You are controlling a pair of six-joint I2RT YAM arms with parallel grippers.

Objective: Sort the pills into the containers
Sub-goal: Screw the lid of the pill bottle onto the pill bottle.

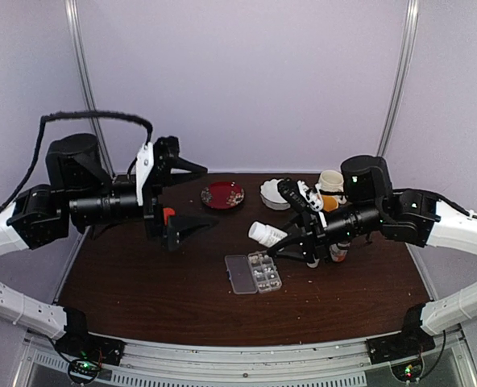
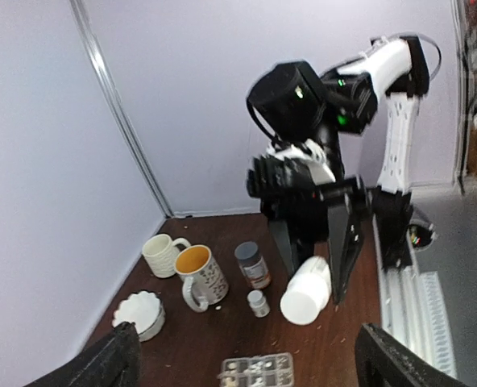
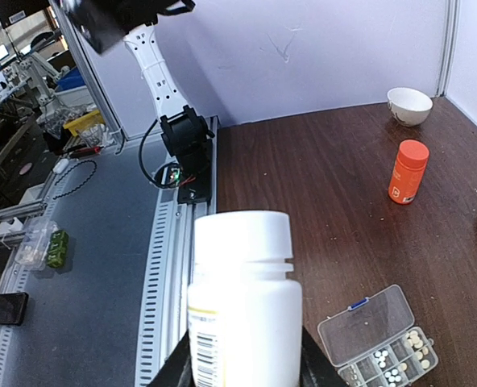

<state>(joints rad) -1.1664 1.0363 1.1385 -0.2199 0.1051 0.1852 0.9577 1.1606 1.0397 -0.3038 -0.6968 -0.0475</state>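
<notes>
The clear pill box [image 1: 264, 271] lies open on the brown table, its lid [image 1: 238, 274] folded out to the left. Small white pills [image 3: 392, 373] lie in several of its cells [image 3: 400, 359]. The box also shows at the bottom of the left wrist view [image 2: 259, 372]. My right gripper [image 1: 293, 240] is shut on a large white capped bottle [image 3: 242, 298], held sideways above and just behind the box, cap pointing left [image 1: 267, 234]. My left gripper [image 1: 192, 197] is open and empty, raised over the left of the table and facing right.
An orange bottle [image 1: 167, 215] stands by the left gripper. A red plate [image 1: 222, 194] and a white scalloped dish [image 1: 272, 193] sit at the back. Two mugs [image 2: 200, 274], a brown bottle [image 2: 253, 264] and a small white bottle [image 2: 258, 303] stand under the right arm. A white bowl [image 3: 409, 105] sits far left.
</notes>
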